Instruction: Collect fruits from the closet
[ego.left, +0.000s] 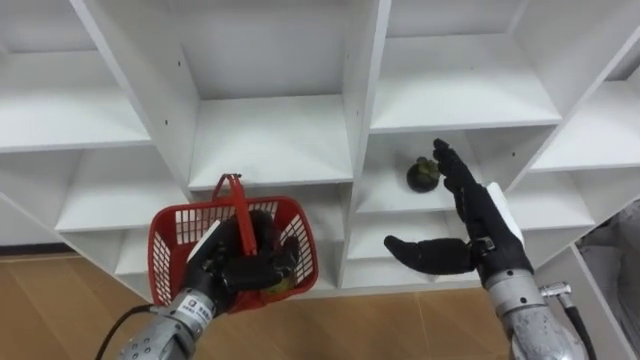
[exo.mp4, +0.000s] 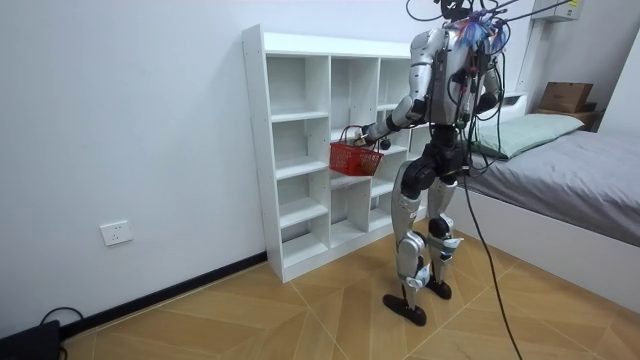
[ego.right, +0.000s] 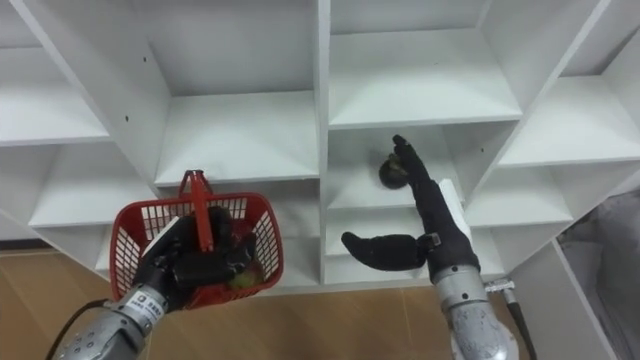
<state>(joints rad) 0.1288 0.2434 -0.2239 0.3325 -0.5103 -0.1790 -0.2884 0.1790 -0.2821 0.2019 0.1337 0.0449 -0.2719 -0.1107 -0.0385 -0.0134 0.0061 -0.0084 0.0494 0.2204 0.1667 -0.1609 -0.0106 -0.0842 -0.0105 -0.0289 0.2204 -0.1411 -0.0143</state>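
Observation:
A dark round fruit (ego.left: 422, 176) (ego.right: 389, 172) lies on a shelf of the white closet (ego.left: 270, 140), in the compartment right of the middle divider. My right hand (ego.left: 472, 222) (ego.right: 430, 225) is open, its fingers stretched up toward the fruit and the tips close beside it. My left hand (ego.left: 243, 262) (ego.right: 195, 262) is shut on the handle of a red plastic basket (ego.left: 176, 232) (ego.right: 135, 232), held in front of the lower middle shelf. Something yellow-green shows inside the basket, mostly hidden by the hand. In the room view I stand facing the closet (exo.mp4: 300, 150) with the basket (exo.mp4: 355, 156) held out.
The closet's other compartments in view are bare white shelves with upright dividers (ego.left: 362, 130). Wooden floor (ego.left: 60, 310) lies below. In the room view a bed (exo.mp4: 570, 170) stands behind me and a wall socket (exo.mp4: 117, 233) is low on the wall.

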